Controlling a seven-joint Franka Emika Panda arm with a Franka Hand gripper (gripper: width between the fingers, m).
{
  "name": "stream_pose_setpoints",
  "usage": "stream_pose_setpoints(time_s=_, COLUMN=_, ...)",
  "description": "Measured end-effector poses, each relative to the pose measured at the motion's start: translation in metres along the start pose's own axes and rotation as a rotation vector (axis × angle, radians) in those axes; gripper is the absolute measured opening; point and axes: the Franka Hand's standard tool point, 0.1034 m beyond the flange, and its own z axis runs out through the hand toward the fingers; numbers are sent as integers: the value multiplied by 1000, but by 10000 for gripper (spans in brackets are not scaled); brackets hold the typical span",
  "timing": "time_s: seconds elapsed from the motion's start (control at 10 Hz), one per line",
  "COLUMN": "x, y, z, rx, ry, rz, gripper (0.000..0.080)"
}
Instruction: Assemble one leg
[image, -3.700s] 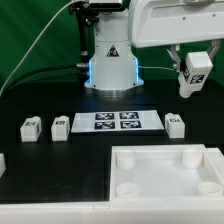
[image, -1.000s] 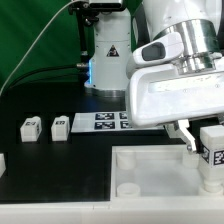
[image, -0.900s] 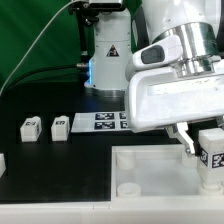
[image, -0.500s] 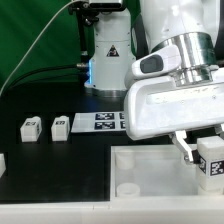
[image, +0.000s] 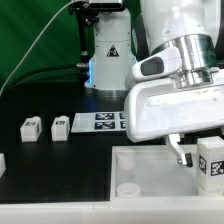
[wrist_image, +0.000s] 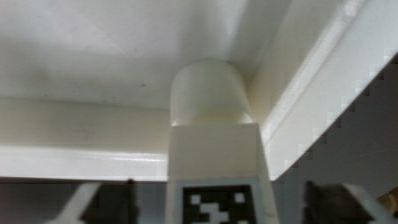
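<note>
My gripper (image: 206, 158) is opening around the leg (image: 212, 166), a small white post with a black-and-white tag. It stands upright in the front right corner of the large white square tray piece (image: 140, 172). One finger (image: 181, 152) shows beside the leg. In the wrist view the leg (wrist_image: 214, 120) points its rounded end into the tray's corner. Its tag sits between my gripper's (wrist_image: 221, 205) dark fingers (wrist_image: 111, 200).
Two more small white tagged posts (image: 30, 126) (image: 60, 126) lie on the black table at the exterior view's left. The marker board (image: 105, 121) lies behind the tray, partly hidden by my arm. The robot base (image: 108, 60) stands at the back.
3.7 s ago I held the leg high at the back right. I have since brought it down to the tray's front right corner. Over the last second it sank slightly and my wrist turned.
</note>
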Motion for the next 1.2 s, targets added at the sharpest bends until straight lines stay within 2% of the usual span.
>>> stream_pose_setpoints(time_s=0.1, x=0, y=0, z=0, rx=0, ry=0, rz=0, gripper=612)
stream_pose_setpoints(time_s=0.2, x=0, y=0, z=0, rx=0, ry=-1, rz=0, gripper=638)
stream_pose_setpoints(time_s=0.8, x=0, y=0, z=0, rx=0, ry=-4, rz=0, gripper=649)
stream_pose_setpoints(time_s=1.0, x=22, y=4, z=-17, rx=2, ry=-38, rz=-5, gripper=649)
stream_pose_setpoints(time_s=1.2, x=34, y=7, z=-21, rx=8, ry=-87, rz=-4, gripper=649)
